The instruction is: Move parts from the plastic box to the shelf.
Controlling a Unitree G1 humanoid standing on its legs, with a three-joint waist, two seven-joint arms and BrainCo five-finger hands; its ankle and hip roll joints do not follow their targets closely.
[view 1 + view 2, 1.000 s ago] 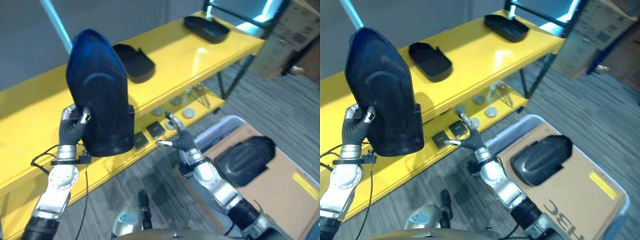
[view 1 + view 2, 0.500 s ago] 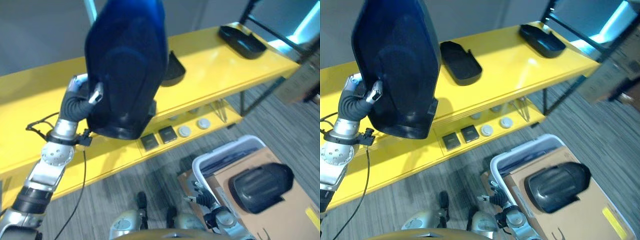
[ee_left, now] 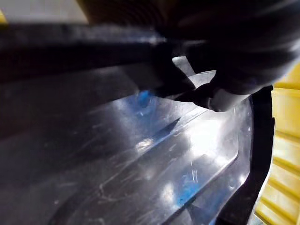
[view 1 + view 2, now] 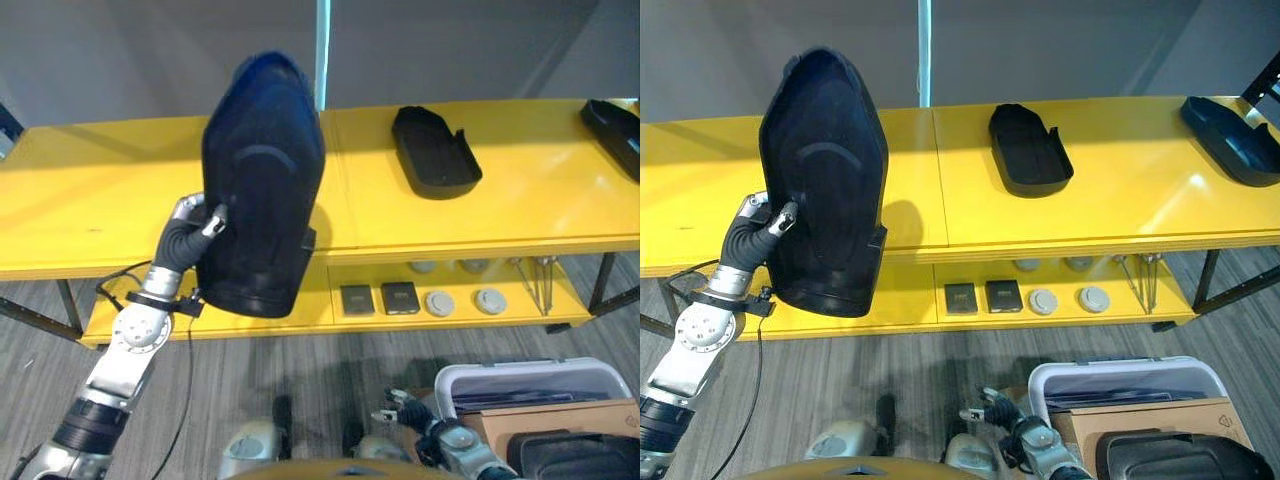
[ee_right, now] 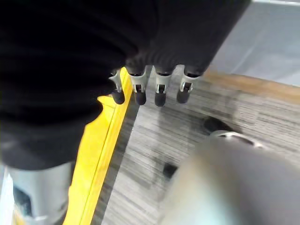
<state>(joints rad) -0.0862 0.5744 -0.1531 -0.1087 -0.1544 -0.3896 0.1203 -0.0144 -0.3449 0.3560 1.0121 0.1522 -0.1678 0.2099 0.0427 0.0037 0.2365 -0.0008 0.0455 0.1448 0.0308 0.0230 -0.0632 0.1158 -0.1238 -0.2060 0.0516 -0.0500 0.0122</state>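
While my left hand (image 4: 768, 228) has its fingers (image 4: 213, 222) curled round the left edge of the big dark part (image 4: 825, 185), that part stands nearly upright, long axis vertical, in front of the yellow shelf (image 4: 1120, 190). From the fingers the top board lies just behind and past it, so I judge the next move tips it forward and flat, left of the 2 parts already lying there (image 4: 1028, 148). My right hand (image 4: 992, 411) hangs low near the plastic box (image 4: 1120, 378), fingers relaxed and empty, well apart from the shelf.
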